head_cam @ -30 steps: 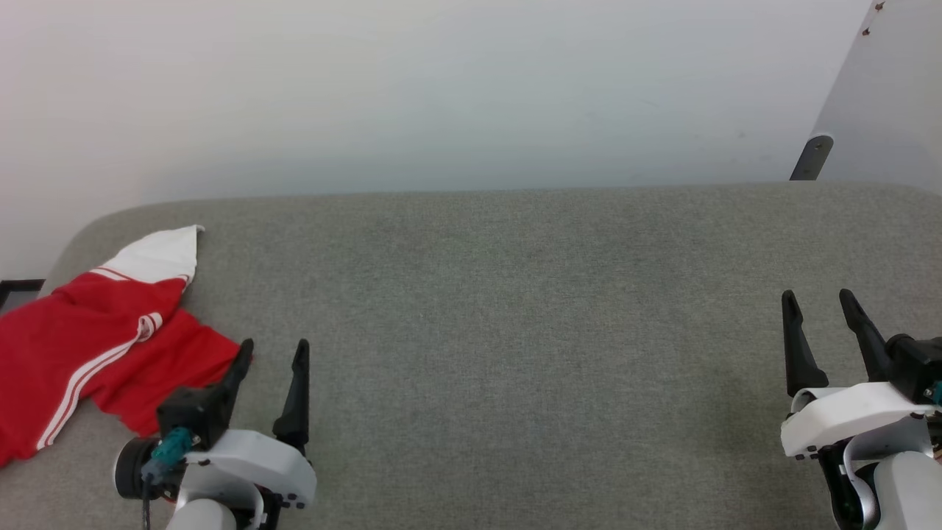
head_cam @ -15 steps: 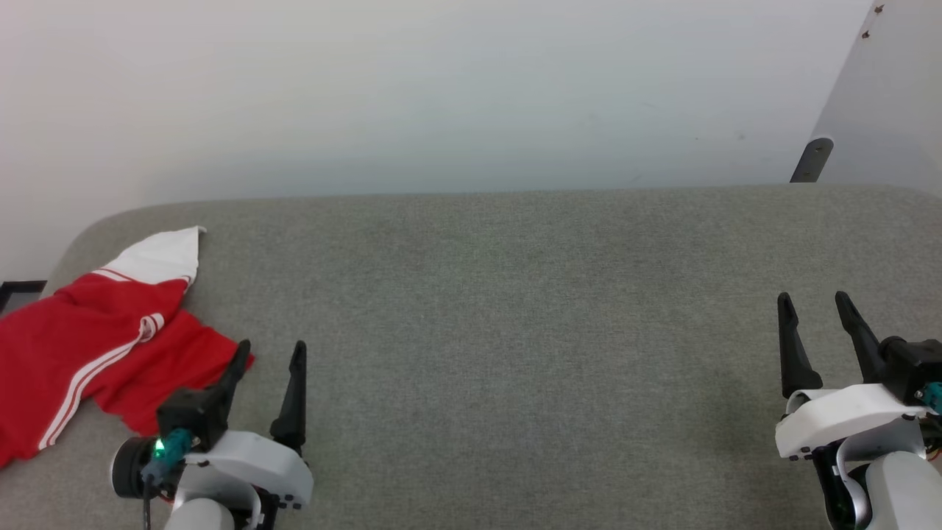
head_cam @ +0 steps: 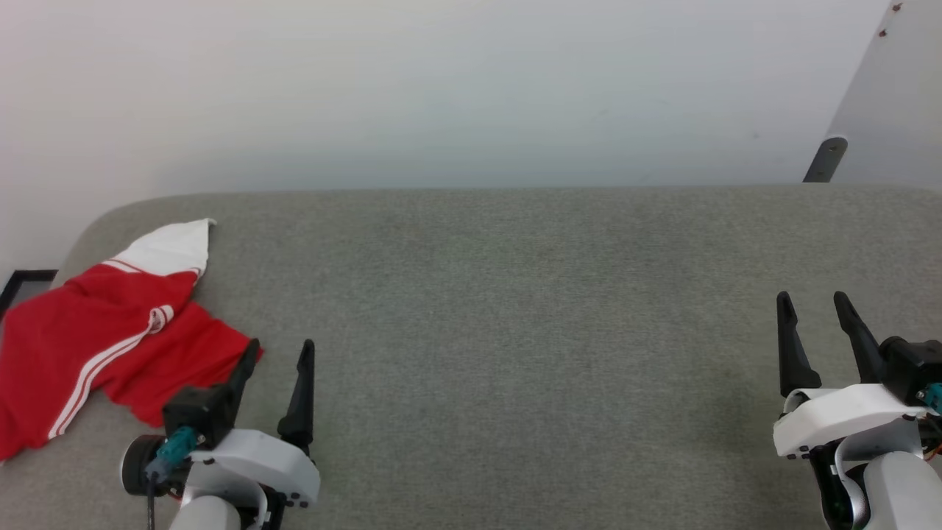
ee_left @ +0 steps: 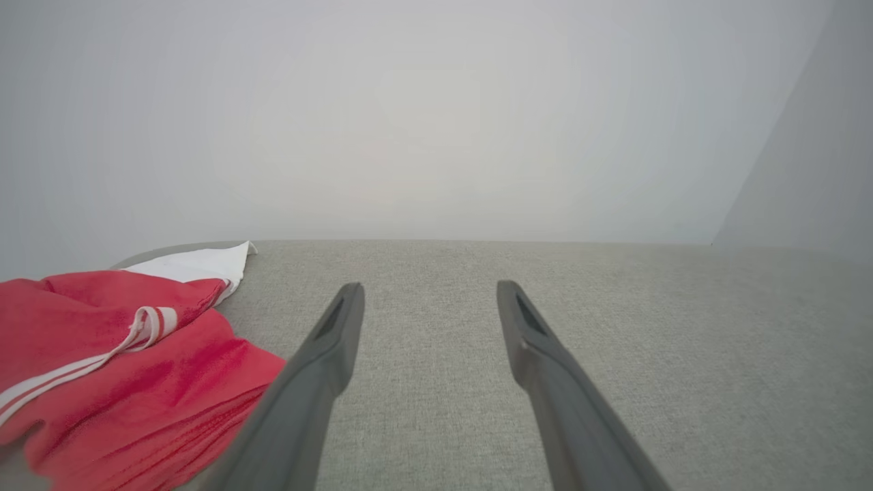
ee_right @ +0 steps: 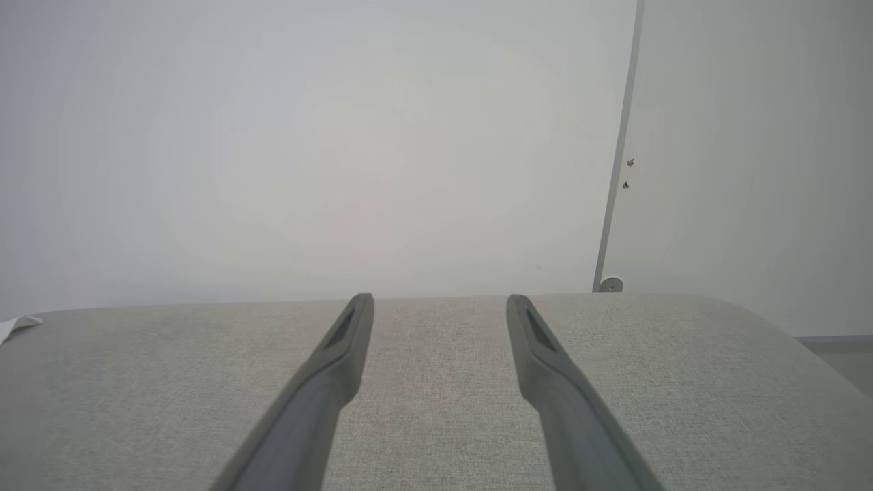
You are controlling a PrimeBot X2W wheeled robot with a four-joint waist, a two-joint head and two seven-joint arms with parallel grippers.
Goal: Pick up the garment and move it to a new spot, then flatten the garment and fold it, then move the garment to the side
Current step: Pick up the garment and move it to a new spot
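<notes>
The garment [head_cam: 88, 346], a bright red jersey shirt with a white sleeve end and thin white stripes, lies crumpled at the far left of the grey table [head_cam: 515, 294]; part of it runs off the head view's left edge. My left gripper [head_cam: 281, 347] stands open just right of the shirt's near corner, nothing between its fingers. In the left wrist view the garment [ee_left: 102, 368] lies left of the open left gripper [ee_left: 430, 290]. At the right side my right gripper [head_cam: 812, 298] is open over bare table, far from the shirt. A white tip of the garment [ee_right: 15, 324] shows in the right wrist view, where the right gripper [ee_right: 440, 300] is open.
A white wall [head_cam: 441, 88] rises behind the table's rounded far edge. A pale panel [head_cam: 890, 110] with a grey foot stands at the back right. A dark frame edge [head_cam: 22, 280] shows beyond the table's left end.
The head view has shifted a little, so the shirt and the panel sit slightly further right. Both grippers stay open in nearly the same places.
</notes>
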